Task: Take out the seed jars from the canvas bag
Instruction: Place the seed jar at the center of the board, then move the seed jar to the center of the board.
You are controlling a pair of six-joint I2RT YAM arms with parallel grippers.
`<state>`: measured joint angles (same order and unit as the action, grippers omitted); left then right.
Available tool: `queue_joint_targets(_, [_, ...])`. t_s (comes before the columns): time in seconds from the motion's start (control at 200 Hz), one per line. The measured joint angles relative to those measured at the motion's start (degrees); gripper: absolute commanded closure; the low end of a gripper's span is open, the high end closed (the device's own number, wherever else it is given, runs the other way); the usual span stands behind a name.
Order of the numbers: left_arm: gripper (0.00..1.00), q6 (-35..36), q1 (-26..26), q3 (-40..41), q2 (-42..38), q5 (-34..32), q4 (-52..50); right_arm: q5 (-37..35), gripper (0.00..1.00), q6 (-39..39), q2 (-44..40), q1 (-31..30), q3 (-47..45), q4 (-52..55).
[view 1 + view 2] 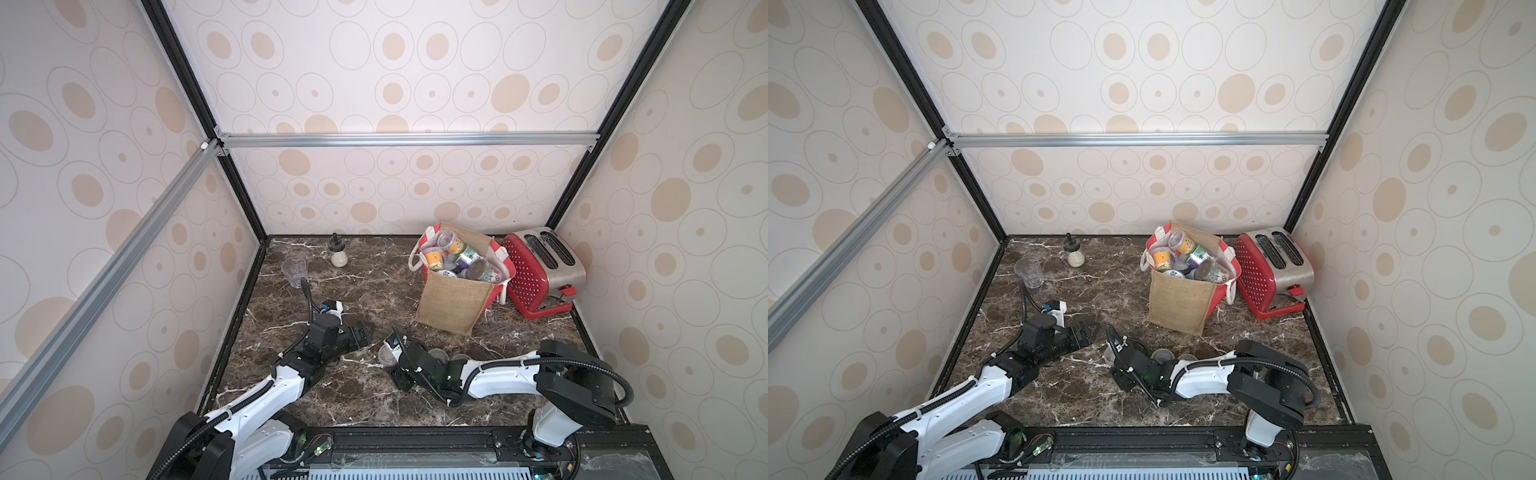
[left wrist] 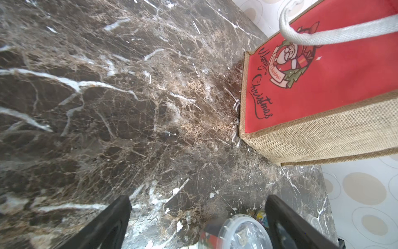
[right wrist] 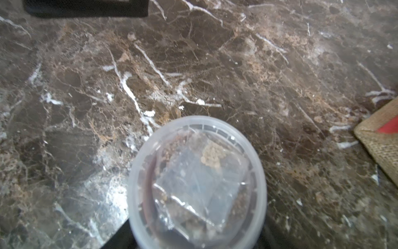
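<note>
Between patterned walls [image 1: 415, 83], canvas bag [image 1: 453, 305] on marble tabletop [image 1: 374, 286]

The desk [image 1: 374, 299] is a dark brown marble slab with white veins. In its far right corner sits a red toaster [image 1: 544, 270] with white dots (steel top, two slots, a red lever at its near end), turned askew to the desk edges. By the far edge, left of the middle, stands a glass shaker [image 1: 337, 251] with a black knob top and pale contents in its lower part. Near it but apart, close to the left edge, a clear faceted tumbler [image 1: 294, 272] stands upright without a lid. Cream wallpaper [image 1: 374, 83] with tan ovals covers the walls, crossed by an aluminium bar [image 1: 407, 139].
</note>
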<state>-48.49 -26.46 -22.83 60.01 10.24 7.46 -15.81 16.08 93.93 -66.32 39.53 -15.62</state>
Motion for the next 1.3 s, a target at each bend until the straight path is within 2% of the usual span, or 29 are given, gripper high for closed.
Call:
queue_joint_targets(0.225, [0.02,-0.1,0.0,0.0,1.8,2.0,1.4,-0.9,0.18,0.3,-4.1,-0.4,-1.1,2.6])
queue_joint_targets(0.5, [0.02,-0.2,-0.1,0.0,3.4,3.9,2.2,-2.6,0.00,1.7,-17.8,-0.6,-1.1,7.7])
queue_joint_targets(0.615, [0.02,-0.6,-1.8,0.0,4.9,4.5,2.3,-6.9,0.00,3.3,-22.1,-0.6,0.0,13.2])
queue_joint_targets(0.81, [0.02,-2.6,-7.2,0.0,5.3,5.2,2.3,-11.5,0.00,6.7,-24.6,1.6,5.4,24.2])
queue_joint_targets(1.06, [0.02,-5.9,-11.5,0.1,7.4,5.3,4.8,-9.1,0.00,10.9,-32.3,12.4,6.4,31.5])
queue_joint_targets(1.295, [0.02,-8.6,-18.0,-0.5,13.2,4.9,7.9,-5.1,0.00,12.0,-35.5,19.0,9.2,36.5])
